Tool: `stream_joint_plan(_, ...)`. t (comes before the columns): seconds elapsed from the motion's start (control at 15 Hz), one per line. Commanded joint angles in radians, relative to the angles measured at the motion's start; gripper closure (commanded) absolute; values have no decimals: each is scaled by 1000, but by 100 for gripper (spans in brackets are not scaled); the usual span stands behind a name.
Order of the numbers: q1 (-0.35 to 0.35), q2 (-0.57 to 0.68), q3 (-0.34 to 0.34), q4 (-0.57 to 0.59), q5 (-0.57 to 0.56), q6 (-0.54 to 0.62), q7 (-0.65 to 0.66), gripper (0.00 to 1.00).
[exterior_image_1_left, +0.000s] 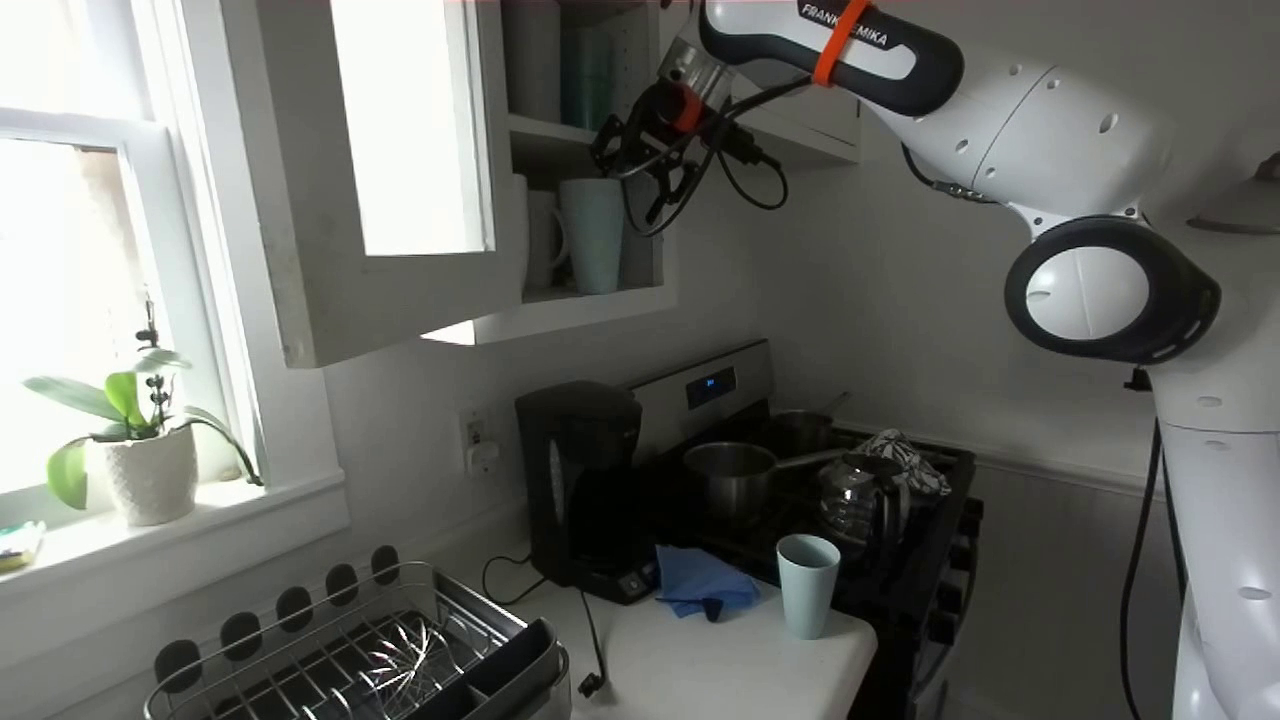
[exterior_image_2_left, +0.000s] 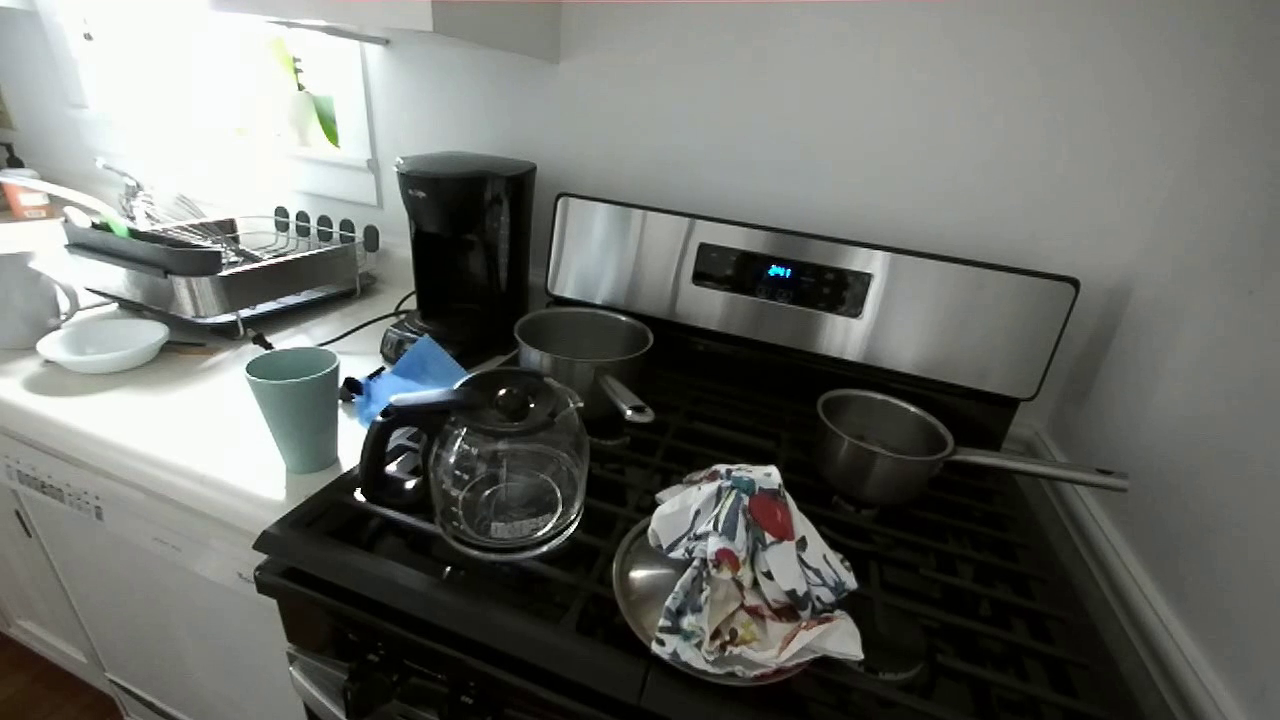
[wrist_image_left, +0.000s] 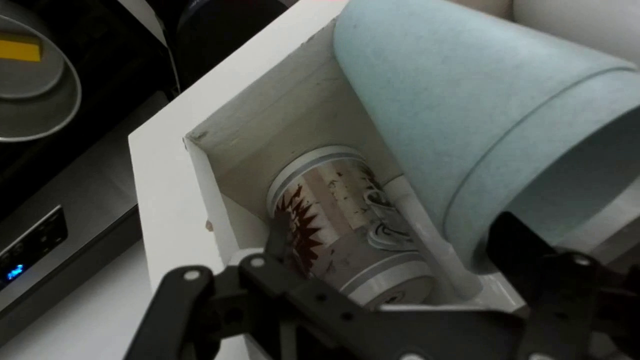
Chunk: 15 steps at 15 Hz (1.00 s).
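Observation:
My gripper (exterior_image_1_left: 632, 178) is at the open wall cabinet (exterior_image_1_left: 575, 312), beside the upper rim of a tall pale blue-green cup (exterior_image_1_left: 596, 240). In the wrist view my gripper (wrist_image_left: 392, 230) has its fingers spread wide with nothing held between them. One fingertip overlaps the rim of the cup (wrist_image_left: 465, 110); I cannot tell whether it touches. The other finger is in front of a printed cylindrical container (wrist_image_left: 345, 210) with a red starburst, in the cabinet corner. White mugs (exterior_image_1_left: 540, 240) stand beside the cup. A similar cup (exterior_image_1_left: 808, 590) stands on the counter, also in an exterior view (exterior_image_2_left: 300, 410).
The cabinet door (exterior_image_1_left: 400, 290) hangs open at the window side. Below are a coffee maker (exterior_image_1_left: 575, 470), a blue cloth (exterior_image_1_left: 705, 580), a dish rack (exterior_image_1_left: 430, 640) and a glass carafe (exterior_image_2_left: 510, 470). The stove holds pots (exterior_image_2_left: 880, 450) and a floral cloth (exterior_image_2_left: 755, 580).

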<state>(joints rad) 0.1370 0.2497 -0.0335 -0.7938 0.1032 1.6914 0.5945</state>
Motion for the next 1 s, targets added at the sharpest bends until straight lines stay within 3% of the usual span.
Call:
stream_joint_plan(0.0,9,32,6,47,-6,-10,-8,0)
stream_joint_plan(0.93,7,-7,15,52,12,36,-75,0)
